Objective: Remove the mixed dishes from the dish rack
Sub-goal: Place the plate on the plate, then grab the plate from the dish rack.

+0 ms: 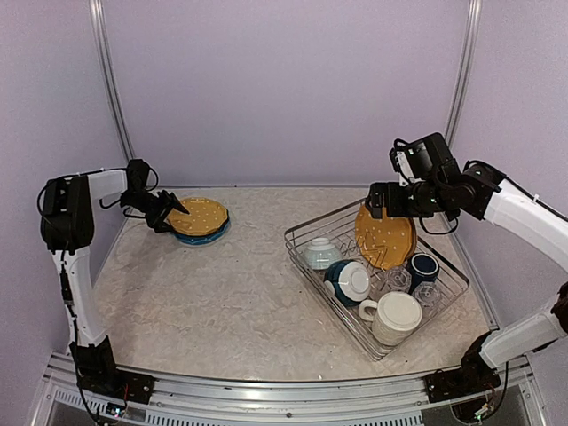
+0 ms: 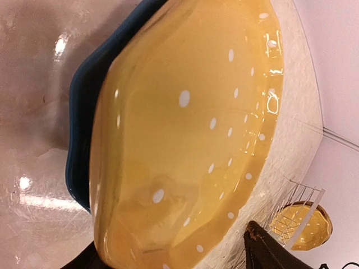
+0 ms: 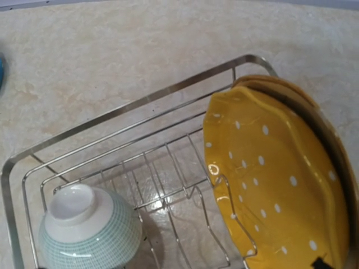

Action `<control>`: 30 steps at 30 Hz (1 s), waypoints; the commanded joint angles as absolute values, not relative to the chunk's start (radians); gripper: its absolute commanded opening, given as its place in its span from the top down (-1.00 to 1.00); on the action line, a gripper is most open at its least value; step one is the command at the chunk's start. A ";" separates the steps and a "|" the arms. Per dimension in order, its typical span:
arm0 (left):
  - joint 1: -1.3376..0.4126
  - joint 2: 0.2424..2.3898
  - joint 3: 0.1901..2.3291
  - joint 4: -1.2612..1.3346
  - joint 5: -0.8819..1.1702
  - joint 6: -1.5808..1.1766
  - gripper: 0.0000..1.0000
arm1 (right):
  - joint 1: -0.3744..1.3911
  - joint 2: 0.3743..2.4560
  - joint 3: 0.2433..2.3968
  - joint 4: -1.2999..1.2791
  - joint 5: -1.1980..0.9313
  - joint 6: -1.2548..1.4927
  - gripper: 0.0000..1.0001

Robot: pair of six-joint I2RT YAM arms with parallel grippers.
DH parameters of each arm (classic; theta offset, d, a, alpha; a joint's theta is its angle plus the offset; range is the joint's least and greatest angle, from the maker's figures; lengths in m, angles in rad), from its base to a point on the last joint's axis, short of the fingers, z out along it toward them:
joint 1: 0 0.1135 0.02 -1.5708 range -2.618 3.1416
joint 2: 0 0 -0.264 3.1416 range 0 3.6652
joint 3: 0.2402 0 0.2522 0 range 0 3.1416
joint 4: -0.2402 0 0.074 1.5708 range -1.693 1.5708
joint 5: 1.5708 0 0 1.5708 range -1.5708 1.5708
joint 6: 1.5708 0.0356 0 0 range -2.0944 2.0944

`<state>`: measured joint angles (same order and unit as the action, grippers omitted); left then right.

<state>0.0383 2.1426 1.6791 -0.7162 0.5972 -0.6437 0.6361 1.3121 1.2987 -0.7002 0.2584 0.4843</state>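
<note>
An orange white-dotted plate [image 1: 201, 215] lies on a blue plate [image 1: 216, 234] at the far left of the table; it fills the left wrist view [image 2: 185, 129], with the blue plate's rim [image 2: 84, 112] under it. My left gripper [image 1: 171, 213] is open at its near rim [image 2: 168, 246], fingers apart on either side. The dish rack [image 1: 306, 255] holds another orange dotted plate [image 1: 384, 235] upright at its far end, which also shows in the right wrist view [image 3: 269, 174]. My right gripper [image 1: 377, 200] hovers open just above that plate.
The rack also holds a pale bowl [image 1: 321, 253], a dark-blue bowl [image 1: 348, 281], a large cream mug [image 1: 395, 317], a navy mug [image 1: 423, 266] and clear glasses [image 1: 398, 280]. A tan plate rim [image 3: 331, 134] stands behind the orange plate. Walls enclose the table.
</note>
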 commanded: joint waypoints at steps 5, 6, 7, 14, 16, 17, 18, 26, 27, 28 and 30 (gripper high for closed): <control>0.027 2.145 1.760 -0.799 0.521 -0.585 -0.55 | 0.632 1.288 1.301 -0.744 0.278 0.427 -1.00; 0.027 2.147 1.763 -0.803 0.519 -0.584 -0.55 | 0.631 1.285 1.300 -0.740 0.274 0.427 -1.00; 0.028 2.146 1.765 -0.807 0.514 -0.583 -0.56 | 0.630 1.282 1.299 -0.733 0.271 0.426 -1.00; 0.021 2.059 1.740 -0.794 0.480 -0.579 -0.67 | 0.631 1.259 1.270 -0.758 0.317 0.392 -1.00; 0.011 2.003 1.703 -0.756 0.483 -0.579 -0.78 | 0.631 1.258 1.262 -0.774 0.336 0.378 -0.99; 0.007 1.976 1.686 -0.735 0.490 -0.580 -0.82 | 0.631 1.265 1.262 -0.784 0.335 0.369 -1.00; 0.007 1.930 1.669 -0.717 0.492 -0.580 -0.85 | 0.631 1.273 1.262 -0.791 0.330 0.362 -1.00; -0.124 1.640 1.524 -0.570 0.456 -0.509 -0.98 | 0.630 1.339 1.269 -0.858 0.418 0.377 -0.60; -0.139 1.616 1.507 -0.550 0.462 -0.498 -0.98 | 0.630 1.351 1.268 -0.859 0.418 0.380 -0.52; -0.155 1.580 1.494 -0.535 0.458 -0.487 -0.98 | 0.632 1.360 1.267 -0.859 0.419 0.380 -0.46; -0.188 1.531 1.471 -0.517 0.439 -0.462 -0.98 | 0.631 1.383 1.270 -0.864 0.427 0.382 -0.42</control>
